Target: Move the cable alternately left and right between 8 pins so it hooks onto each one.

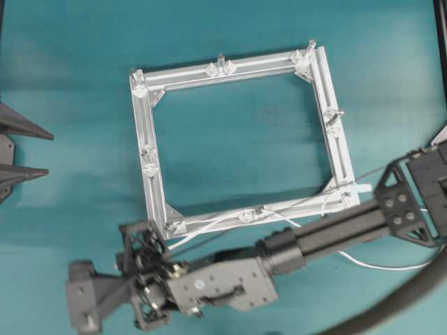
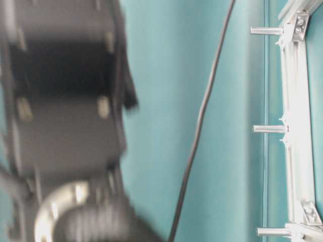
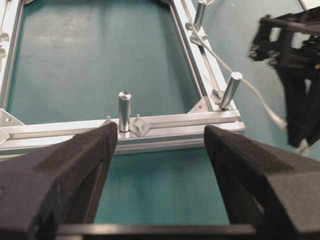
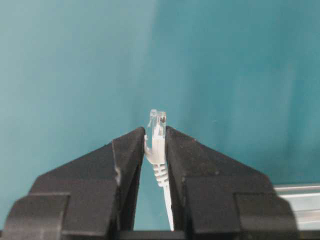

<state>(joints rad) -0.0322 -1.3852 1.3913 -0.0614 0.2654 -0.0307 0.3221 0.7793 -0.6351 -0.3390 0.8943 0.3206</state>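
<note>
Square silver aluminium frame [image 1: 237,143] sits mid-table on the teal table [image 1: 70,70], small upright pegs [image 1: 220,60] spaced along its bars. Thin white cable [image 1: 209,227] trails along the near bar, right arm's gripper [image 1: 143,279] below-left.

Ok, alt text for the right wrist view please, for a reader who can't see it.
The right gripper is clamped on the cable just behind its clear plug, which pokes up between the two black fingers. Behind is plain teal table, with a strip of the silver frame at lower right.
</note>
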